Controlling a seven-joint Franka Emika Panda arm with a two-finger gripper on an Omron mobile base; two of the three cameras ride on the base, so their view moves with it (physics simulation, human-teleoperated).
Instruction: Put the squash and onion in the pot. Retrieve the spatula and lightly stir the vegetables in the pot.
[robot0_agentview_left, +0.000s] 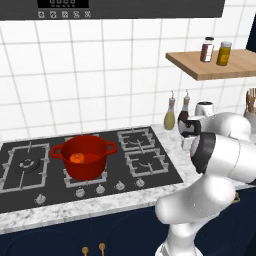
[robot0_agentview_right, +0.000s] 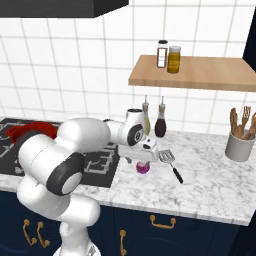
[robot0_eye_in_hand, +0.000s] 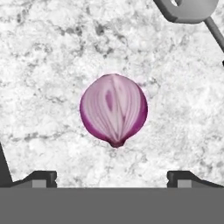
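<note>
The purple onion (robot0_agentview_right: 142, 168) lies on the marble counter just right of the stove. My gripper (robot0_agentview_right: 142, 161) hangs directly over it, pointing down and open. In the hand view the onion (robot0_eye_in_hand: 113, 109) sits centred between and ahead of the two dark fingertips (robot0_eye_in_hand: 41, 177), which stand wide apart and touch nothing. The grey spatula (robot0_agentview_right: 170, 163) lies on the counter just right of the onion, and its head (robot0_eye_in_hand: 188, 8) shows in the hand view. The red pot (robot0_agentview_left: 84, 156) stands on the stove with the orange squash (robot0_agentview_left: 76, 158) inside.
Two bottles (robot0_agentview_right: 160, 122) stand by the wall behind the gripper. A grey holder with wooden utensils (robot0_agentview_right: 240, 145) is at the far right. A wooden shelf (robot0_agentview_right: 200, 72) carrying two jars hangs above. My arm's own bulk hides part of the pot in the right base view.
</note>
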